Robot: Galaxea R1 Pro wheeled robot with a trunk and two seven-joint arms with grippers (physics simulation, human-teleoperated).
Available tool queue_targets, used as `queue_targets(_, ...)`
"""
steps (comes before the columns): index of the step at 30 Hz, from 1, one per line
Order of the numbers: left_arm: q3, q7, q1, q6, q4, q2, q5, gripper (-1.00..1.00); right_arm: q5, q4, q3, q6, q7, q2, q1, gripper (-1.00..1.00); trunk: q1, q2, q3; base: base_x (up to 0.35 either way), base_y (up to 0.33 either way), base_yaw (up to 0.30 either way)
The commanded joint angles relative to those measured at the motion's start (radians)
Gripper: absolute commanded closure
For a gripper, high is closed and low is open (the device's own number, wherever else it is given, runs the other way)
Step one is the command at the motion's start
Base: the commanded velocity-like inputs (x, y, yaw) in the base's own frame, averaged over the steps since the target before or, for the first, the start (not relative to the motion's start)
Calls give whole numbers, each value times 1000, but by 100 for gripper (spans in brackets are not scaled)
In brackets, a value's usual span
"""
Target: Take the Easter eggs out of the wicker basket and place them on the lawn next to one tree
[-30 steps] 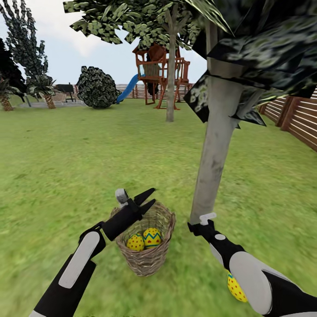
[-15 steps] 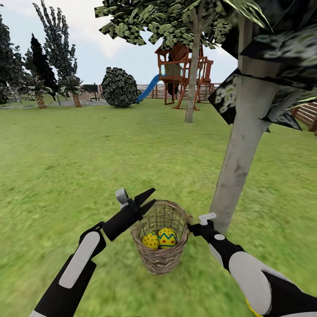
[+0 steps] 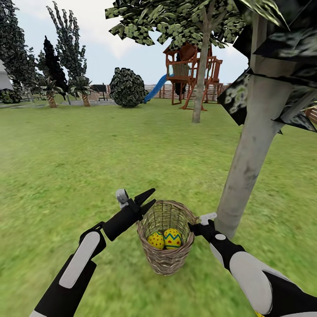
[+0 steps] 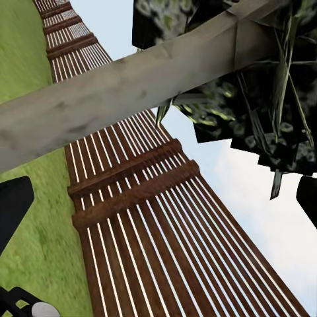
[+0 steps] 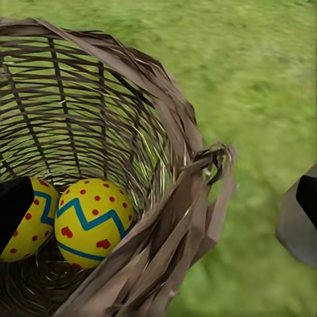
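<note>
The lawn (image 3: 88, 145) is spread beneath both arms. The tree (image 3: 248, 171) is stood just beyond the right hand (image 3: 203, 221), whose state cannot be told. Between the hands the wicker basket (image 3: 167, 259) is set, two Easter eggs (image 3: 164, 239) inside. The left hand (image 3: 149, 197) is raised beside its rim, fingers parted, released.

Two Easter eggs (image 3: 164, 239) lie in one wicker basket (image 3: 166, 259). Two pale-trunked trees (image 3: 251, 163) stand on the lawn, with two short palms (image 3: 82, 90) and one wooden playhouse (image 3: 190, 72).
</note>
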Motion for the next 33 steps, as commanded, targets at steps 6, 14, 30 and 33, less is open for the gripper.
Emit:
queue_targets(6,-2,-1,-1,3,0,1,6,-100,4,0,-8,-2,5,0,0,-100,0,0,-1,0,0,0)
queue_targets(14,-2,1,0,5,0,1,6,-100,4,0,-9,-2,5,0,0,-100,-16,28,12,0,0,0)
queue_targets(30,1,6,0,6,5,1,6,-100,6,0,-6,-2,7,1,0,-100,-77,140,62,0,0,0)
queue_targets(33,2,7,0,6,6,1,6,-100,7,0,-6,-2,7,2,0,-100,-88,161,71,0,0,0)
